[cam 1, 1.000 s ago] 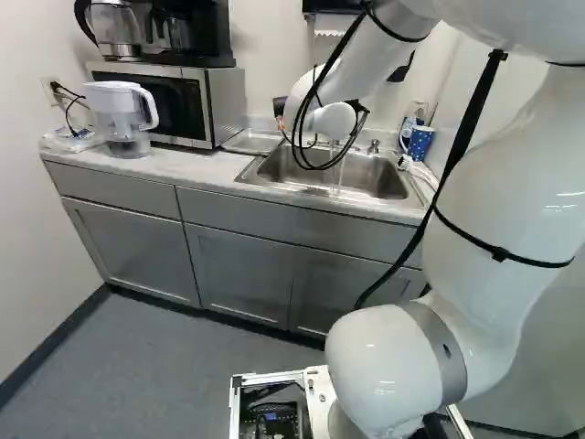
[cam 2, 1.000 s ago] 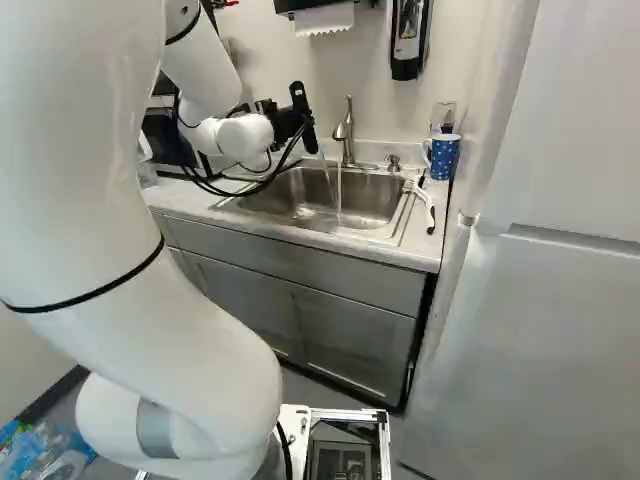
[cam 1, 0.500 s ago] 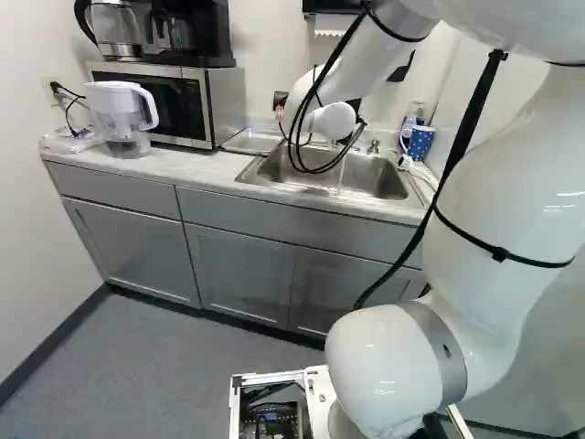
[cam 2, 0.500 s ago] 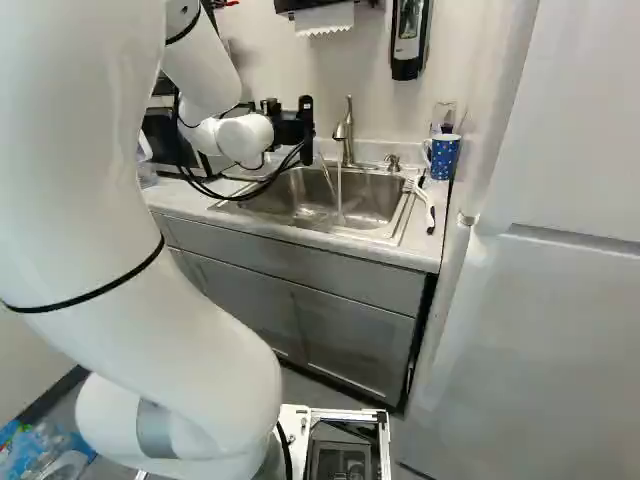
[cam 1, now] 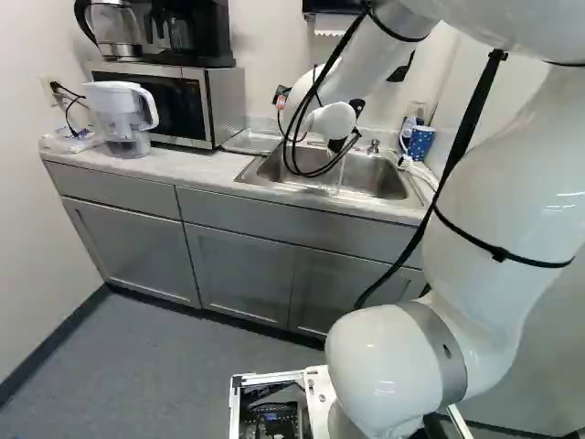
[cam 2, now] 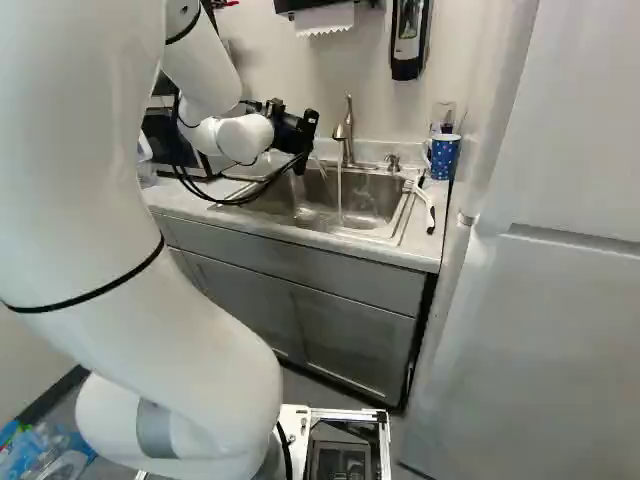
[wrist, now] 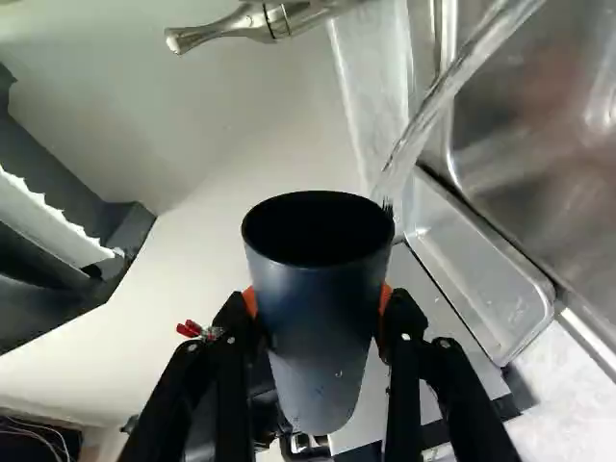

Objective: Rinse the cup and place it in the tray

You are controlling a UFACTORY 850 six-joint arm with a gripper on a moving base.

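Since your gripper [wrist: 318, 303], upper middle of the right base view, has the dark cup [wrist: 316, 351] pinched from both sides by the running water [wrist: 448, 91], rinsing looks underway imo; placing it in the tray [cam 1: 251, 142], upper middle of the left base view, is left.

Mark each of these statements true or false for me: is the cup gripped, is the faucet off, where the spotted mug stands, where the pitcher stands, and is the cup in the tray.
1. The gripper holds the dark cup between its two fingers. True.
2. The faucet is off. False: water is running from the faucet.
3. The spotted mug stands in the sink. False: it stands on the counter, beside the sink.
4. The pitcher stands by the microwave. True.
5. The cup lies in the tray. False: it is in the gripper.
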